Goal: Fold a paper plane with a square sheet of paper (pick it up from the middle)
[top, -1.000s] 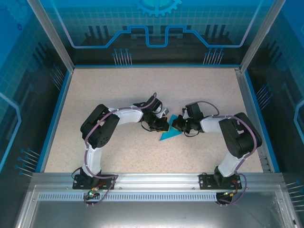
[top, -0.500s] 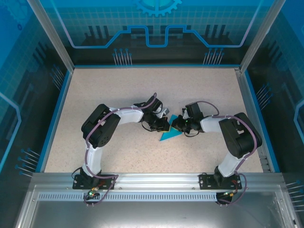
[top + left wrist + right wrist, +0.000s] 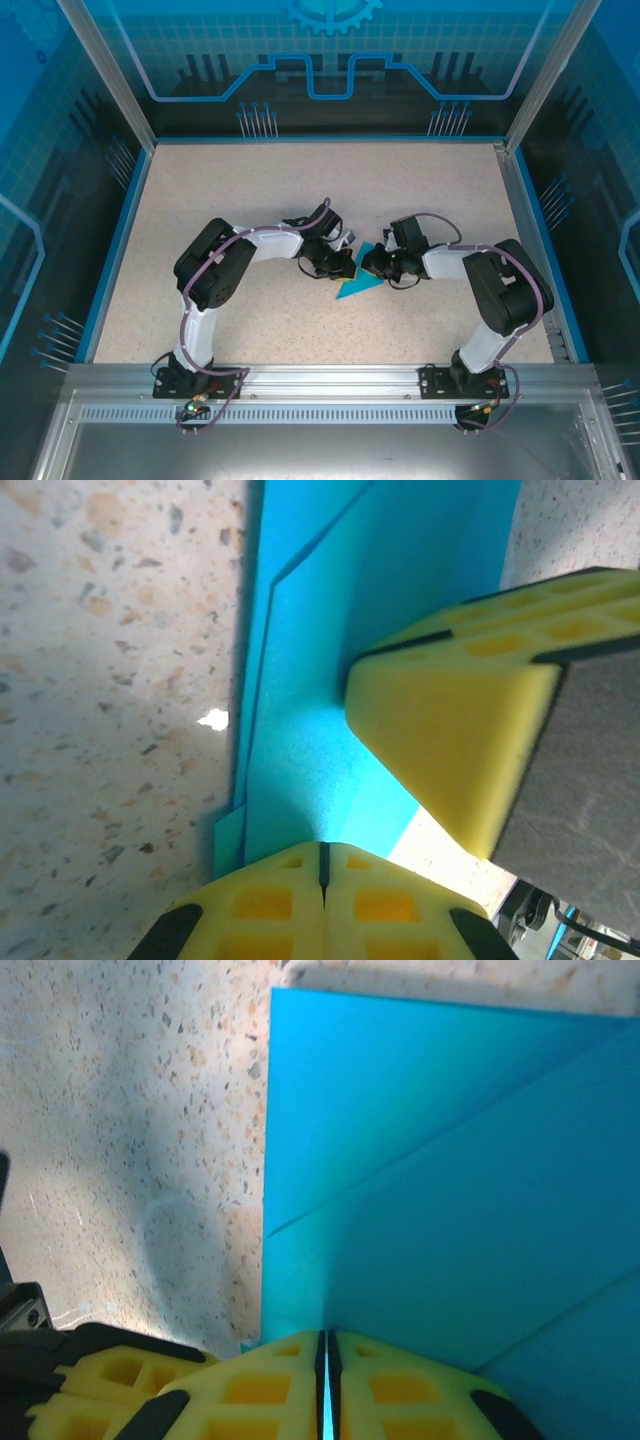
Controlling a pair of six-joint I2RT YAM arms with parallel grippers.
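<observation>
While both arms bend in toward each other, their tips meet over the middle of the speckled tabletop (image 3: 250, 190), and the blue sheet of paper (image 3: 358, 283) lies flat right there under them. Seen from above, the paper is no longer a plain square. It looks like a small pointed shape, with one sharp corner sticking out toward the near left. The left tool (image 3: 346, 263) comes at it from the left and the right tool (image 3: 367, 264) from the right, and the two tools are just beside each other. From the left wrist, the left tool (image 3: 322, 865) has its two yellow pads pushed tight together, with only a thin dark line between them. Its tips sit at the edge of the paper (image 3: 330, 680), where a few layers lie on top of each other. I cannot tell if it pinches any paper. One fat yellow finger (image 3: 450, 750) of the other tool rests on the paper close by. From the right wrist, the right tool (image 3: 322, 1350) is not quite closed, with a very thin blue line showing between its pads. Its tips are down on the paper (image 3: 450, 1160), which has slanted fold lines across it. I cannot tell if paper is caught in that slit.
</observation>
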